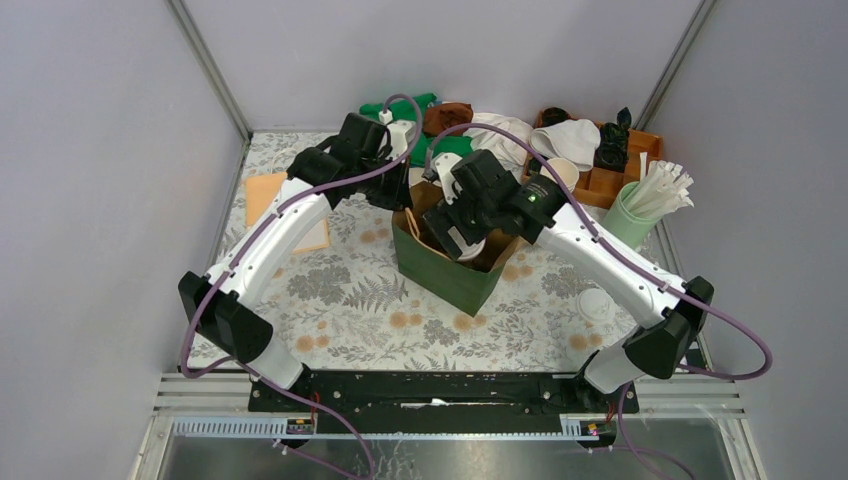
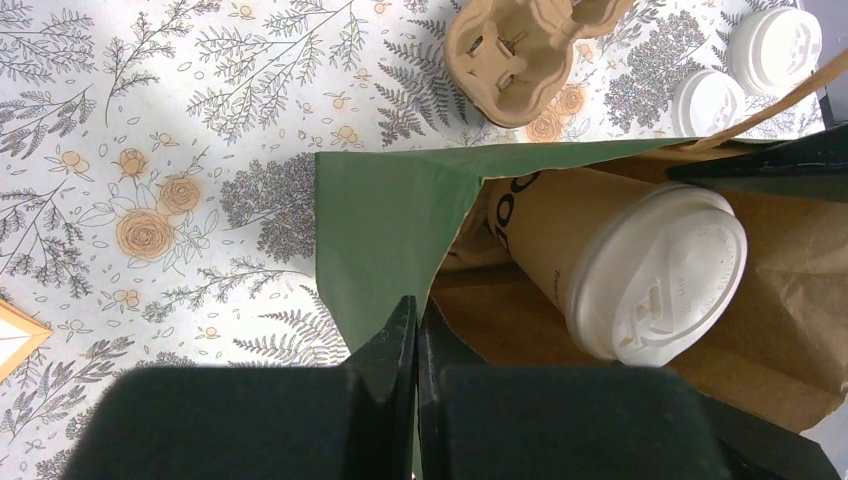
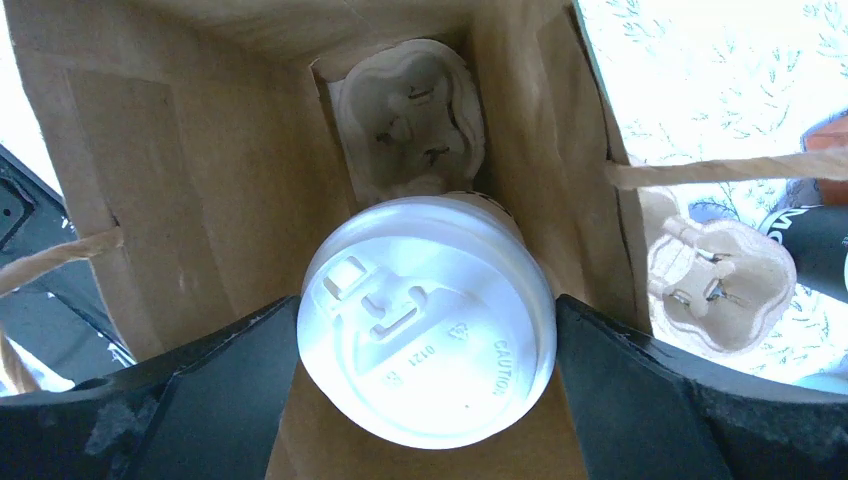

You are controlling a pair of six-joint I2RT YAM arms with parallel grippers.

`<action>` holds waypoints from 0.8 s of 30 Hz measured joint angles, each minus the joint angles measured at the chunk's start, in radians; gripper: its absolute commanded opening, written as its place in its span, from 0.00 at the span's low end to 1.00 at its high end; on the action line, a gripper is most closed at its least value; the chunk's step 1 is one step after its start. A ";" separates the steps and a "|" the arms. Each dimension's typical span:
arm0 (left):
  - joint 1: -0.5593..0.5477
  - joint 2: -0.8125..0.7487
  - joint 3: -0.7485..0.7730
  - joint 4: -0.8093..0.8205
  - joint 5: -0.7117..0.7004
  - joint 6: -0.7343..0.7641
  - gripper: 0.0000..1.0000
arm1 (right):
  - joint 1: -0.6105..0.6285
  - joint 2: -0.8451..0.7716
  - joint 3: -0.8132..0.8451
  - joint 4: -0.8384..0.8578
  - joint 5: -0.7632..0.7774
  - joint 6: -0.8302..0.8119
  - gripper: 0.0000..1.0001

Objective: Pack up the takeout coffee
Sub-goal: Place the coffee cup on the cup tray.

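Floral-print tablecloth [image 1: 350, 300] fills the middle. 3 plain grey walls [image 1: 90, 200] enclose it left, behind, right. 2 metal posts [image 1: 210, 70] rise at its back corners. Black rail [image 1: 440, 385] along its near edge. Lighting even, probably overhead.

Both arms reach forward from their bases and angle inward toward each other. The left arm [image 1: 270, 240] stretches up and to the right with its wrist turned down. The left gripper [image 2: 415, 320] is closed, its 2 fingers pinching the rim of the green bag [image 2: 390, 220]. The right arm [image 1: 600, 250] leans up and to the left, wrist pitched down. The right gripper [image 3: 428, 340] is spread wide, with 1 finger on each side of the takeout coffee [image 3: 430, 400].
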 measured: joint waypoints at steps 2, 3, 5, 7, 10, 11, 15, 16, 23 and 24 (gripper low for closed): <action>-0.001 -0.002 -0.004 0.001 -0.002 -0.001 0.00 | 0.000 -0.004 0.004 0.000 0.000 0.000 1.00; -0.001 -0.004 -0.007 0.000 -0.002 -0.001 0.00 | 0.000 -0.005 0.004 -0.001 0.000 0.000 1.00; -0.001 -0.008 -0.011 0.001 -0.002 -0.001 0.00 | 0.000 -0.011 -0.008 0.002 0.000 0.000 0.99; -0.001 -0.010 -0.011 0.000 -0.003 -0.001 0.00 | 0.000 -0.023 -0.036 0.004 0.000 0.000 0.99; -0.001 -0.018 -0.018 0.002 -0.003 -0.001 0.00 | 0.000 -0.034 -0.074 0.002 0.000 0.000 0.99; -0.001 -0.023 -0.023 0.002 -0.003 -0.001 0.00 | 0.000 -0.034 -0.083 0.001 0.000 0.000 0.99; -0.001 -0.033 -0.037 0.007 -0.003 -0.003 0.00 | 0.000 -0.035 -0.141 0.008 -0.002 0.008 0.99; -0.001 -0.036 -0.042 0.010 -0.003 -0.004 0.00 | 0.000 -0.035 -0.158 0.013 -0.002 0.010 0.99; -0.003 -0.052 -0.076 0.032 -0.001 -0.016 0.00 | 0.000 -0.037 -0.286 0.068 -0.004 0.011 0.96; -0.004 -0.061 -0.087 0.040 0.000 -0.018 0.00 | 0.000 -0.039 -0.293 0.085 -0.005 0.011 0.96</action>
